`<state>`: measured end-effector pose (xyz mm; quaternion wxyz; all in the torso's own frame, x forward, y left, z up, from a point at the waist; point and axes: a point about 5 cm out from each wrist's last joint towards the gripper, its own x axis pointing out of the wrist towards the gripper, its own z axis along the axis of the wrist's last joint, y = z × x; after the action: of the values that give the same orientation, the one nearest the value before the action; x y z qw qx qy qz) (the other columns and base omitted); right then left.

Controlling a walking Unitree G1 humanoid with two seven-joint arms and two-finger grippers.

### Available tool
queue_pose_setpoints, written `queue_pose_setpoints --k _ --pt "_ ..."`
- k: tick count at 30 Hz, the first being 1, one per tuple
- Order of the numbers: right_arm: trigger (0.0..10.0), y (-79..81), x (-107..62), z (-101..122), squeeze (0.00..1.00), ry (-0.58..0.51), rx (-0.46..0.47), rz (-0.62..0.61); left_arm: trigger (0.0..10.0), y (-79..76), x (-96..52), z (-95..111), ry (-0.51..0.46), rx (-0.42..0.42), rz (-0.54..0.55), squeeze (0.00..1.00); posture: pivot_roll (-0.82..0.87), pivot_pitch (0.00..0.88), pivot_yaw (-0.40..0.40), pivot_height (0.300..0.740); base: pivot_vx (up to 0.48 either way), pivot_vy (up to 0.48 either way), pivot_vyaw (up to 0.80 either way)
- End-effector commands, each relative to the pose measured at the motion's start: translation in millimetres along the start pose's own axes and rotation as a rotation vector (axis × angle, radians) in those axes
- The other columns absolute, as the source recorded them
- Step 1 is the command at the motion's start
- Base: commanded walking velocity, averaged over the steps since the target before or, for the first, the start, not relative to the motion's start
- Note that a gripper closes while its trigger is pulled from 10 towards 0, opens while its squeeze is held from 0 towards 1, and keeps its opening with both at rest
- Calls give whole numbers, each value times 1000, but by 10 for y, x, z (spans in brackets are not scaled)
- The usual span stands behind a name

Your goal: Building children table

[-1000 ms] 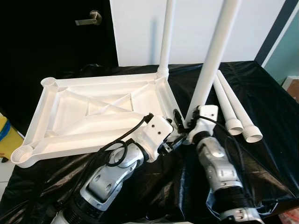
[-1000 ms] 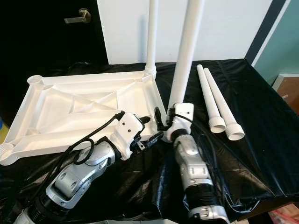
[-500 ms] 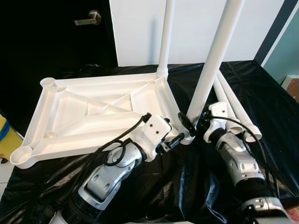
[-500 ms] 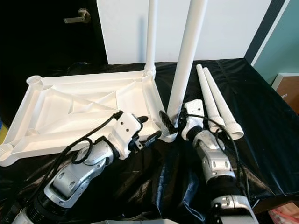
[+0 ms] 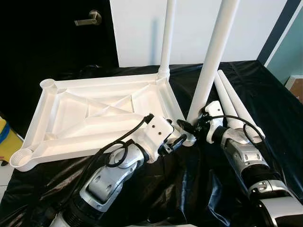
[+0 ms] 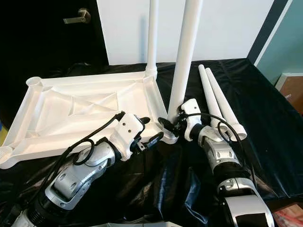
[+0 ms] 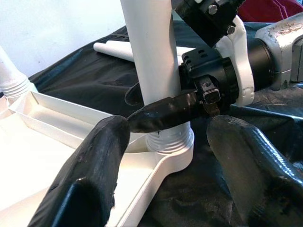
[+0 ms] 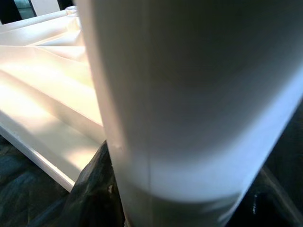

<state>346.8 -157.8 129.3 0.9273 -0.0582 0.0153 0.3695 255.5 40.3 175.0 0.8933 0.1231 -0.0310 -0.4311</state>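
Observation:
The white tabletop [image 5: 94, 118] lies upside down on the black-covered table. One white leg [image 5: 166, 38] stands upright in its far right corner socket. A second leg [image 5: 213, 56] stands in the near right corner socket [image 7: 173, 142], leaning slightly. My right gripper [image 5: 191, 126] is shut on this leg just above the socket, one black finger [image 7: 161, 113] crossing its front. My left gripper [image 7: 169, 127] is open, its fingers [image 7: 94, 161] spread on either side of that corner without touching it. The held leg [image 8: 189, 94] looms large in the right wrist view.
Two spare white legs [image 5: 232, 104] lie side by side on the black cloth at the right, close behind my right wrist. A dark door with a lever handle [image 5: 90, 19] and a white wall stand behind the table. A yellow object [image 5: 4, 137] sits at the left edge.
My right forearm has swung out to the right, turning around the leg while holding it at the socket. The left gripper has stayed open at the corner.

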Motion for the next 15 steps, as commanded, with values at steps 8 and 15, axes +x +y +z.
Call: queue_pose_setpoints --k 8,15 --pt "10000 -4 28 -91 0 42 39 -6 10000 -54 -7 -2 13 1 -92 0 -6 42 -25 740 0 0 0" --pt "10000 37 84 -97 0 -6 130 -112 10000 -62 -10 0 15 2 -97 0 -8 42 -23 740 0 0 0"
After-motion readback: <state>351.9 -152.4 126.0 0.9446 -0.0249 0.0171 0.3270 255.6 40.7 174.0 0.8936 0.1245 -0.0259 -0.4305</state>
